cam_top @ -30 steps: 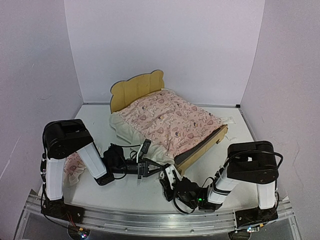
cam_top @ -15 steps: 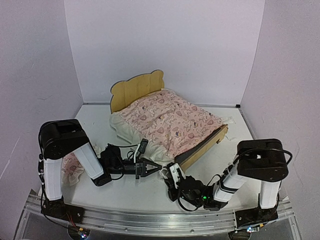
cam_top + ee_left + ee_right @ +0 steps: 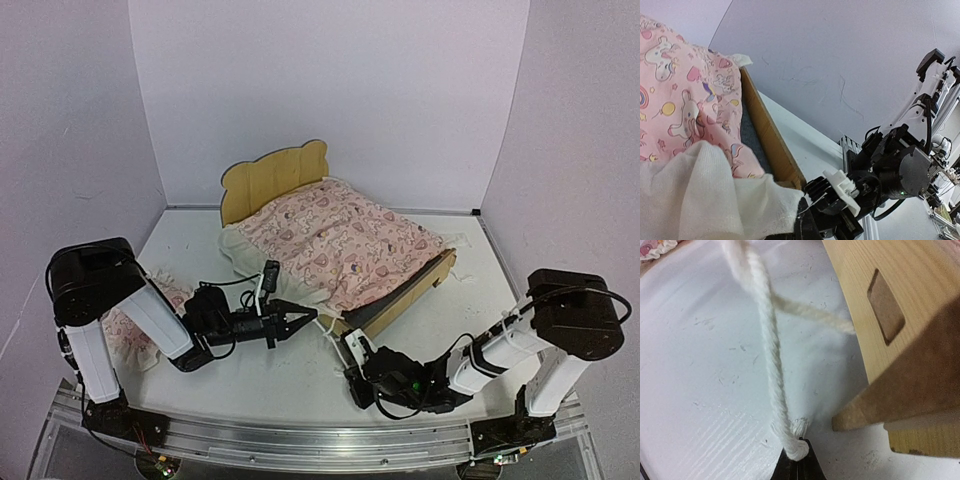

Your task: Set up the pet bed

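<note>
The pet bed [image 3: 276, 180] stands mid-table, with its wavy headboard at the back and its footboard [image 3: 402, 298] toward me. The pink patterned blanket [image 3: 335, 238] lies over it, and a strip of grey mattress [image 3: 747, 137] shows beside the side rail [image 3: 769, 134]. My left gripper [image 3: 308, 318] is shut on the blanket's white ruffle [image 3: 710, 192] at the near corner. Just beside it, my right gripper [image 3: 347, 343] is low on the table and shut on a white twisted cord [image 3: 769, 355] that runs up to the blanket, next to the bed's wooden leg [image 3: 900, 355].
A small pink ruffled pillow [image 3: 135, 322] lies on the table at the left, partly under my left arm. White walls close in the back and both sides. A metal rail [image 3: 300, 440] runs along the near edge.
The right gripper has shut on the white cord, and its arm has folded down and out to the right. My left arm has swung left, and its gripper stays shut on the ruffle.
</note>
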Tool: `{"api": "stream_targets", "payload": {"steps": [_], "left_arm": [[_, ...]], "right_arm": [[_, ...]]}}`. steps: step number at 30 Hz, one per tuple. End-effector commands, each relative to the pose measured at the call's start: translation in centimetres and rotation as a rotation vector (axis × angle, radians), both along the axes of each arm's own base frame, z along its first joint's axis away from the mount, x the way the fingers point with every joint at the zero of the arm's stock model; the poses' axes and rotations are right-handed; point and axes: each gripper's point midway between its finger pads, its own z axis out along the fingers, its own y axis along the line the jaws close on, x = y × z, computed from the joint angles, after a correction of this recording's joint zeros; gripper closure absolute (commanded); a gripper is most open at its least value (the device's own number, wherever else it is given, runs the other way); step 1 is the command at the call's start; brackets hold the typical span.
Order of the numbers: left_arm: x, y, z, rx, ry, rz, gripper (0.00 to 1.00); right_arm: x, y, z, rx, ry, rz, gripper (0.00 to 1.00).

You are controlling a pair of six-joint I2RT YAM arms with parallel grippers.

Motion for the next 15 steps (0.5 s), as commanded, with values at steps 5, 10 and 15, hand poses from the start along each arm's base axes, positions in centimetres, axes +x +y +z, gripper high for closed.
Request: {"api": "stream_targets", "payload": {"steps": [5,10,15], "left_arm": [[1.3,-1.6,6.9,-0.122,-0.289,0.135,1.00],[2.3,-3.5,8.5,-0.159,-0.353,0.135,1.00],[2.2,-5.3,9.1,-0.197,-0.335,0.071,1.00]], "right_arm": [[-0.2,-1.2,-0.1,-0.098,-0.016,0.035,1.00],[-1.7,-1.9,-0.8,-0.159,-0.035,0.147,1.00],[-3.7,-2.6,-0.8,-0.179,-0.049,0.288,1.00]]}}
